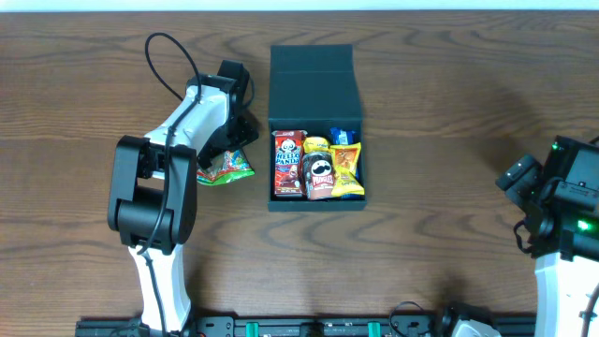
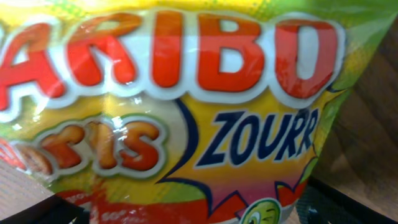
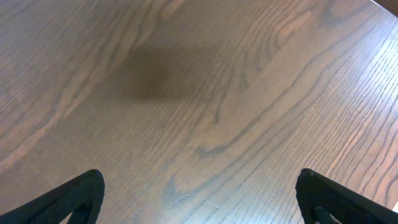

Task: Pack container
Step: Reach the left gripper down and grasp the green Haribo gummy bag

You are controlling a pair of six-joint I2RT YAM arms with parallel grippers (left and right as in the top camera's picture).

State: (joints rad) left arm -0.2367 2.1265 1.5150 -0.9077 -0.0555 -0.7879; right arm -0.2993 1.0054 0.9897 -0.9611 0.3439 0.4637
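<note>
The container (image 1: 281, 131) is a dark square box with its flap lid (image 1: 311, 80) open flat behind it. It holds a red Hello Panda box (image 1: 288, 161), a Pringles can (image 1: 318, 174), a yellow packet (image 1: 345, 169) and a blue packet (image 1: 343, 136). A green-yellow Haribo bag (image 1: 226, 168) lies on the table left of the box and fills the left wrist view (image 2: 199, 93). My left gripper (image 1: 230, 142) (image 2: 186, 214) is down over the bag, with its fingers spread at either side of it. My right gripper (image 1: 519, 175) (image 3: 199, 199) is open and empty over bare wood at the far right.
The dark wooden table (image 1: 430, 112) runs between the box and the right arm. The left arm's black cable (image 1: 164, 56) loops over the table behind the left arm.
</note>
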